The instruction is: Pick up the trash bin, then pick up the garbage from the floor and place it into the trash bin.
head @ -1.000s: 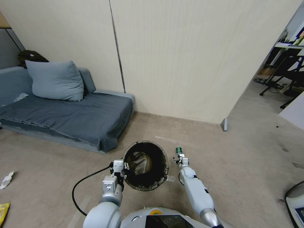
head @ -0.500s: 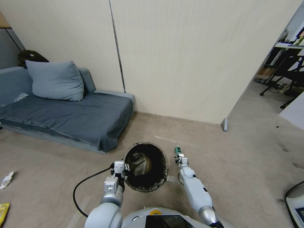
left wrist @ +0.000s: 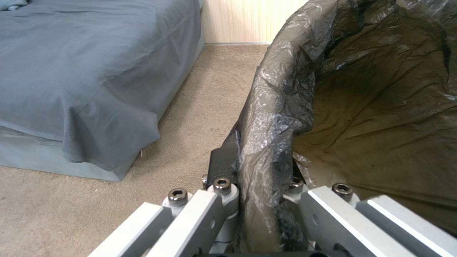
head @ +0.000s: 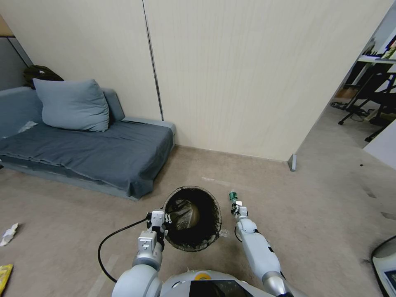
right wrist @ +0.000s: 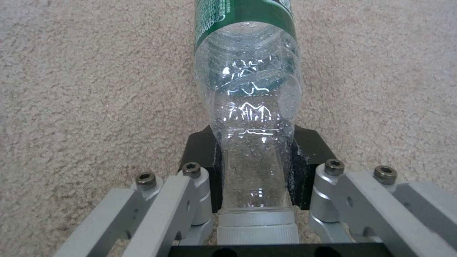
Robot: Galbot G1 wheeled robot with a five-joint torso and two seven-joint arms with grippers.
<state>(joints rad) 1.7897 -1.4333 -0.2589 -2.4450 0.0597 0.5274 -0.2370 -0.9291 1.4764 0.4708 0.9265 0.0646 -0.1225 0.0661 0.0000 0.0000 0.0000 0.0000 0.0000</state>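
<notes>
Right gripper (head: 235, 207) clenched on clear plastic bottle (head: 233, 196) by its neck, lower centre, just right of trash bin (head: 193, 218); left gripper (head: 159, 219) grips the bin's rim.

My left arm reaches forward at about eleven o'clock, its gripper (head: 158, 219) clamped tight with one finger (left wrist: 224, 167) outside and the other inside what it holds. My right arm stretches ahead at about one o'clock, its gripper (head: 238, 210) closed, the dark pads (right wrist: 202, 151) pressing in from both sides.
</notes>
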